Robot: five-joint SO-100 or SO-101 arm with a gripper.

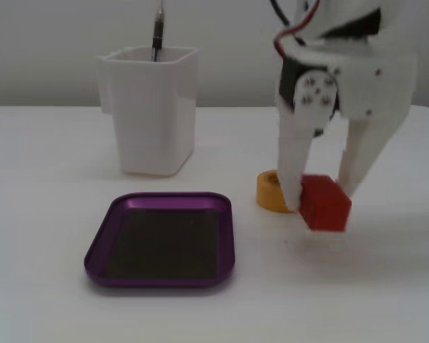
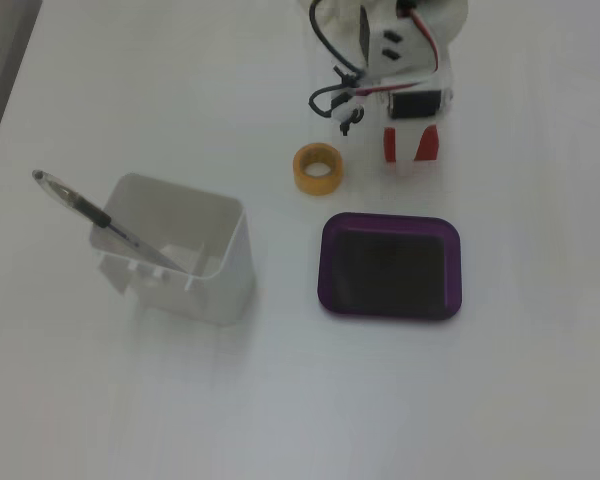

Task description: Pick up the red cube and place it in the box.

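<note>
The red cube (image 1: pixel 325 205) sits between the two white fingers of my gripper (image 1: pixel 320 196), which is shut on it. The cube hangs a little above the table, with a faint shadow below it. In the other fixed view, from above, the gripper (image 2: pixel 408 155) covers the cube's middle and red (image 2: pixel 429 143) shows on both sides. The box, a shallow purple tray (image 1: pixel 100 246) with a dark bottom, lies empty to the left of the cube. From above, the tray (image 2: pixel 325 262) lies just below the gripper.
A yellow tape roll (image 1: pixel 269 193) lies right beside the gripper's left finger; it also shows from above (image 2: pixel 319 168). A tall white square cup (image 1: pixel 154 114) with a pen (image 1: pixel 158 32) stands behind the tray; from above the cup (image 2: pixel 195 285) is at the left.
</note>
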